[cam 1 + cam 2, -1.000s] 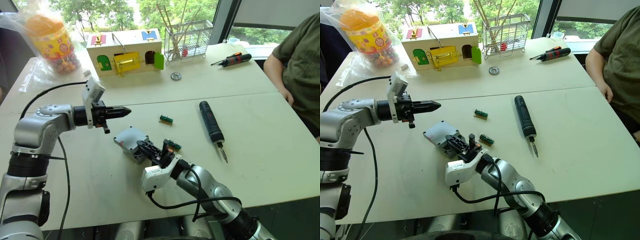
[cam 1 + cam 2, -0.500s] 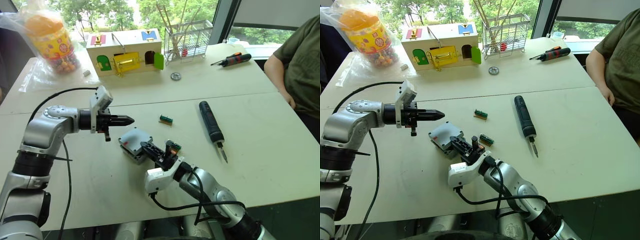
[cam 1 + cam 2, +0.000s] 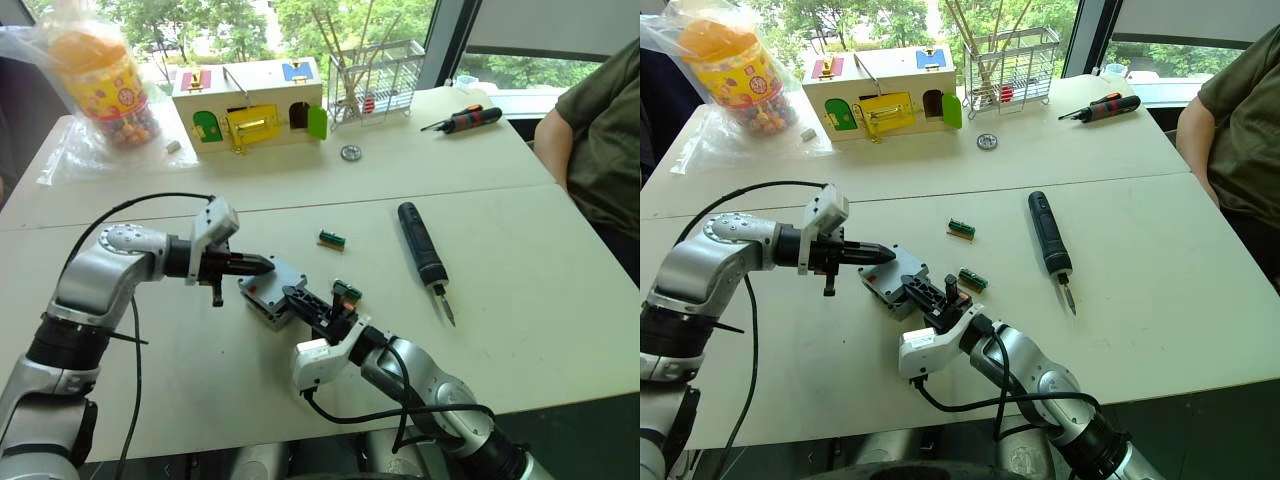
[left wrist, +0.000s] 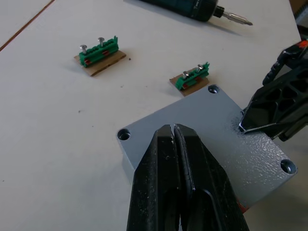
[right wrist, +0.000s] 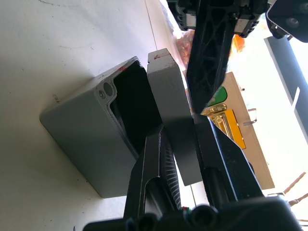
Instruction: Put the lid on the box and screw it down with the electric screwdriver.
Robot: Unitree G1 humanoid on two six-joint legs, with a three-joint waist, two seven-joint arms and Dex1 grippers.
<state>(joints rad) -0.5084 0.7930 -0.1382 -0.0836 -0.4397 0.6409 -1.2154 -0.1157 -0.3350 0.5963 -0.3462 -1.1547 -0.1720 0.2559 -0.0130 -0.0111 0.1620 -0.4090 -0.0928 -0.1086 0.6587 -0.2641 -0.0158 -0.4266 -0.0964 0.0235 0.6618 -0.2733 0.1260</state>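
Note:
The grey box (image 5: 82, 130) sits mid-table with a red mark on its side. The grey lid (image 4: 216, 125) lies over it, lifted at one edge so a dark gap shows in the right wrist view. My right gripper (image 5: 178, 122) is shut on the lid's edge from the near side. The left gripper (image 3: 265, 265) is shut, its tip just above the top of the lid (image 3: 282, 276). The black electric screwdriver (image 3: 422, 245) lies on the table to the right, untouched, bit pointing toward me.
Two green terminal blocks (image 3: 332, 239) (image 3: 347, 291) lie close to the box. Far back stand a wooden box with coloured doors (image 3: 250, 100), a wire rack (image 3: 375, 75), a candy jar (image 3: 100, 80) and a black-and-orange screwdriver (image 3: 465, 118). A person (image 3: 600, 130) sits at right.
My left arm has swung right and down; its shut tip, earlier well clear of the box, now hovers just above the lid. The right gripper has kept its hold at the box.

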